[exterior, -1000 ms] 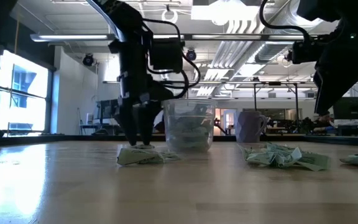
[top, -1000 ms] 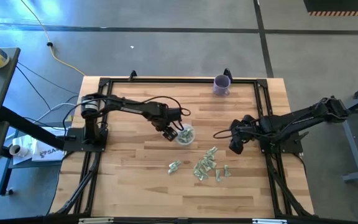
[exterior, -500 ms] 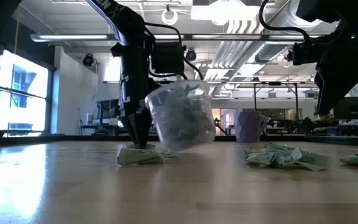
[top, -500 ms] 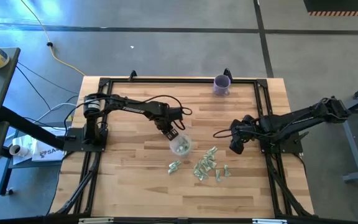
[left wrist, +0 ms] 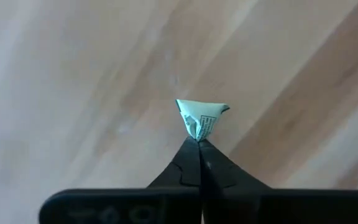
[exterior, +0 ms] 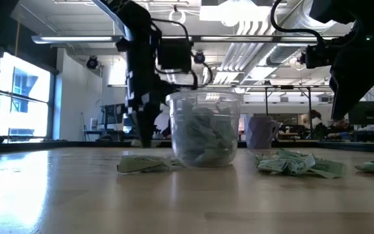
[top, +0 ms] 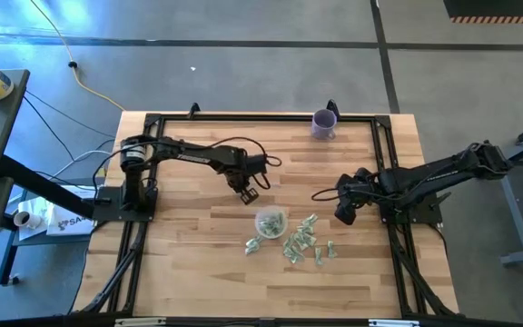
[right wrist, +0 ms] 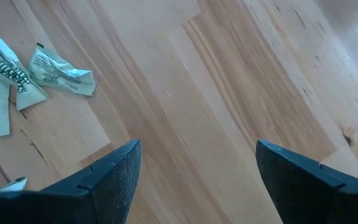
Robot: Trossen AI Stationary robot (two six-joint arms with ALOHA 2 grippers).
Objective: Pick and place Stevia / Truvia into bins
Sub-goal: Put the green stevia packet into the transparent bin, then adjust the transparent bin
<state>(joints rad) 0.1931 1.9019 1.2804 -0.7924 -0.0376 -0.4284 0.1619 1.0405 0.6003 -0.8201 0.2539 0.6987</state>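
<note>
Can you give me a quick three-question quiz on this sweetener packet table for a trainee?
1. True or false: the left gripper is shut on a sachet.
2. The clear cup is: A) lying on its side, B) upright with sachets inside, C) held by the right gripper.
3. In a word, how do the right gripper's fingers stand?

Key: 1 true; 2 B; 3 open, over bare wood near the loose sachets.

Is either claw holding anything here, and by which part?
The left claw pinches a sachet by its crumpled lower edge. The right claw is open and empty.
</note>
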